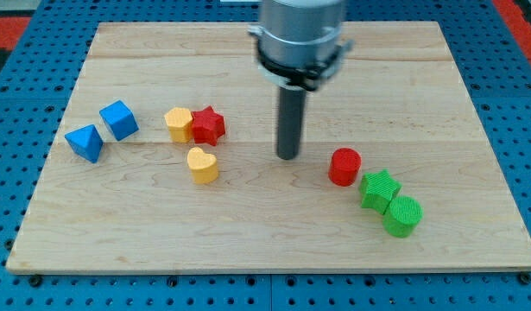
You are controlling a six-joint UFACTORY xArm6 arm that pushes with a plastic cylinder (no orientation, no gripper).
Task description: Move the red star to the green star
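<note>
Red star (208,125) lies flat touching the yellow block (179,123), no long axis; my tip (288,156) holds nothing.

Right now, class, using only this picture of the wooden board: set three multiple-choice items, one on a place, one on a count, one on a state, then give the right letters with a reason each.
1. What touches the red star on its side toward the view's left?
A. yellow hexagonal block
B. blue cube
C. green cylinder

2. How many green blocks lie on the board?
A. one
B. two
C. three

3. How does my tip stand to the red star?
A. pressed against it
B. on top of it
C. apart, toward the view's right

Answers:
1. A, the yellow hexagonal block sits flush against the star.
2. B, only the green star and the green cylinder are green.
3. C, bare wood shows between the tip and the star.
</note>
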